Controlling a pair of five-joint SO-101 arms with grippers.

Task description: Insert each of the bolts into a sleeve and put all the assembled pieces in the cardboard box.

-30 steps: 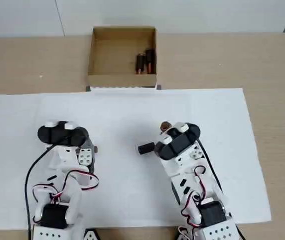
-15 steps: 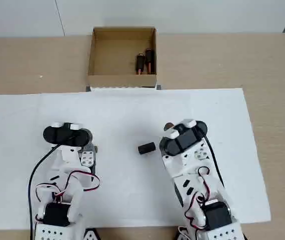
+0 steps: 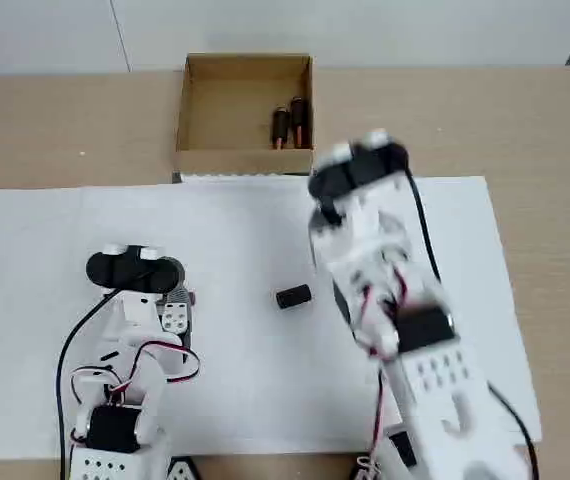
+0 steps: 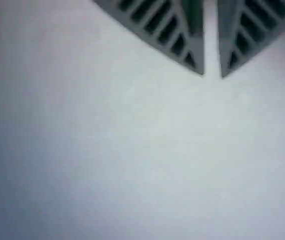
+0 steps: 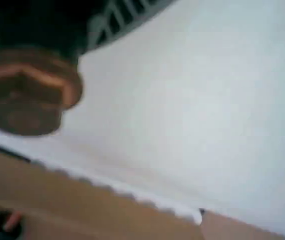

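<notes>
My right gripper (image 3: 327,203) hangs over the far edge of the white paper (image 3: 215,230), just short of the cardboard box (image 3: 193,110), shut on a bolt. The bolt's copper hex head (image 5: 30,92) shows close up in the right wrist view, with a dark part behind it that I cannot make out. Two assembled pieces (image 3: 290,125) lie in the box at its right side. One black sleeve (image 3: 293,297) lies alone on the paper's middle. My left gripper (image 4: 211,70) stands low over bare paper at the near left (image 3: 133,268), its grey fingers almost touching and holding nothing.
The paper covers most of the wooden table (image 3: 545,130). Its far edge and the table's wood (image 5: 82,215) show in the right wrist view. Open paper lies between the two arms around the lone sleeve.
The right arm has swung away from the sleeve and stretched far forward toward the box with the bolt in its grip. The left arm has barely shifted. The sleeve has stayed put.
</notes>
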